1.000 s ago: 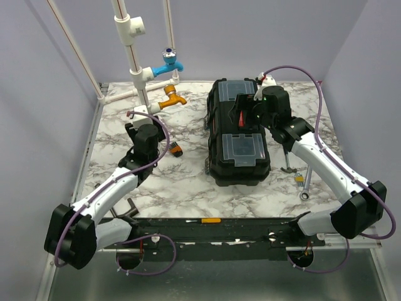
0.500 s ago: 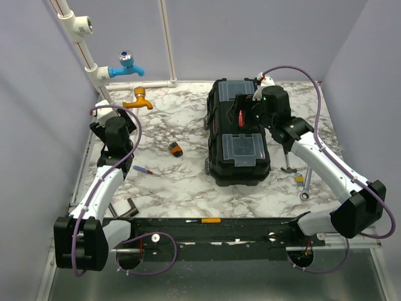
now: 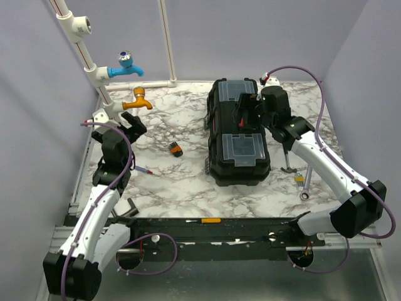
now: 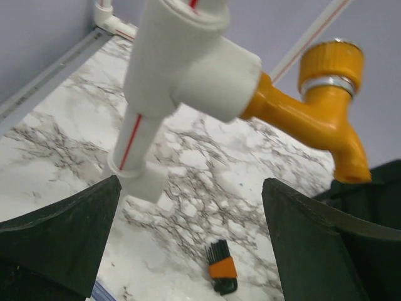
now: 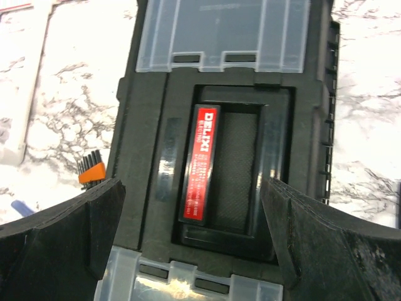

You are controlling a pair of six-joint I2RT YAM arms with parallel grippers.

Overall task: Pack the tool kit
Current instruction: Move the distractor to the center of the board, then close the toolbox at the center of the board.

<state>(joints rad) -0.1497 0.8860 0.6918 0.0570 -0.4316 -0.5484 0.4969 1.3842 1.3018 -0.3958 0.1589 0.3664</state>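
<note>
The right claw (image 5: pixel 194 219) hung with its fingers wide apart and nothing between them, directly above the recessed handle (image 5: pixel 229 166) of the toolbox (image 3: pixel 216 125). The handle's red label (image 5: pixel 202 164) lay just below the gap. Beyond the fingers on either end sat the two clear lids (image 5: pixel 222 28), both shut. The box rested flat on the desk (image 3: pixel 188 182), and its main lid looked closed.

The left claw (image 4: pixel 194 244) was also spread and empty, well away from the box. It faced the orange tap (image 4: pixel 326 100) and the white pipe fitting (image 4: pixel 188 63) close ahead of it. Below and past its fingers lay a small orange-and-black tool (image 4: pixel 220 276). Nearer its arm lay a blue-and-red screwdriver (image 3: pixel 145 169). A wrench (image 3: pixel 305 188) lay on the desk beside the right arm.

With tools loose outside a shut box, packing seemed barely begun. The step in hand looked like the left claw letting go of the pipe it had shifted. Next, I judged, the box would need opening. The left claw would need to turn from the tap toward the nearest tool.
</note>
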